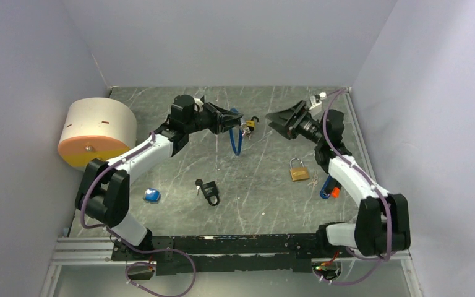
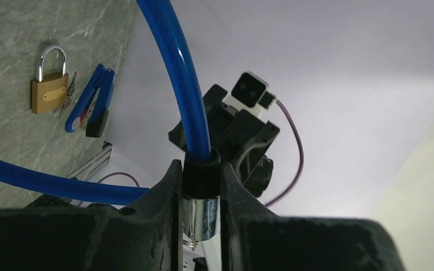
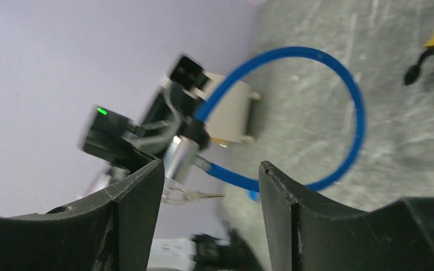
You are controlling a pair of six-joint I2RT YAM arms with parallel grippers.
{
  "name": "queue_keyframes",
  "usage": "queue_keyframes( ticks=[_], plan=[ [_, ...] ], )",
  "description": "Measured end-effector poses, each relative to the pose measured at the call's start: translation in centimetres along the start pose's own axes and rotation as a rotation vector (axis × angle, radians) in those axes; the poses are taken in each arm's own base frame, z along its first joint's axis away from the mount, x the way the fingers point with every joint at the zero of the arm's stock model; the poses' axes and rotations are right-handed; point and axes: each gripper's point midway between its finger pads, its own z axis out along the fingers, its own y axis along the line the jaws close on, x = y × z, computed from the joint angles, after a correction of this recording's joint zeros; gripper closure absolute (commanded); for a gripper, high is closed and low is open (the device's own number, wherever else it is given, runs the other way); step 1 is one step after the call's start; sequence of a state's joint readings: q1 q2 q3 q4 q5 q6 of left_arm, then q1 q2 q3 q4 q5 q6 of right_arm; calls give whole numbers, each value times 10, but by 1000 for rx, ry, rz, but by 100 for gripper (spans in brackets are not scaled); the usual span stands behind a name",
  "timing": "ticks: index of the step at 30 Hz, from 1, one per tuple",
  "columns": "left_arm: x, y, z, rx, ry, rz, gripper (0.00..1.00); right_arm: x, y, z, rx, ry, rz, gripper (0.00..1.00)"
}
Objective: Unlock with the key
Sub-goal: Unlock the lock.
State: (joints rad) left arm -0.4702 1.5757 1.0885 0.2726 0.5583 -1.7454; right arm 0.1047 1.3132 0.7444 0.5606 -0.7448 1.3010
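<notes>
The blue cable lock [image 2: 187, 90] hangs above the bench [image 1: 266, 204], its barrel [image 2: 200, 217] clamped in the left hand [image 2: 202, 176]. The cable looks springy and the barrel stiff and slick, so the barrel suits gripping. The key [image 3: 195, 196] by it looks light and fiddly. The right hand [image 3: 210, 169] faces it, jaws apart and empty.

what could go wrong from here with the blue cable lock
The left gripper pinches the blue cable lock only at its narrow collar, so twisting the key may spin it in the grip. The right gripper is open and off the small key; closing in could miss or knock it.
</notes>
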Motion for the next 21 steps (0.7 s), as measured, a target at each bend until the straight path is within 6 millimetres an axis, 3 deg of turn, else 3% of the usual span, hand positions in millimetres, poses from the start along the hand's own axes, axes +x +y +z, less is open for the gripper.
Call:
queue_keyframes(
  ticks=[4,12,15,21],
  plan=[
    [0,0,0,-21,-1,-41,98,31,-12,5,109,44,-212,35],
    [1,3,-7,-70,-20,-151,98,107,-45,14,149,218,-529,34],
    [6,-6,-15,-57,-24,-156,97,115,-50,16,155,227,-590,34],
    [6,-10,-20,-49,-50,-161,98,101,-62,18,231,158,-623,32]
  ],
)
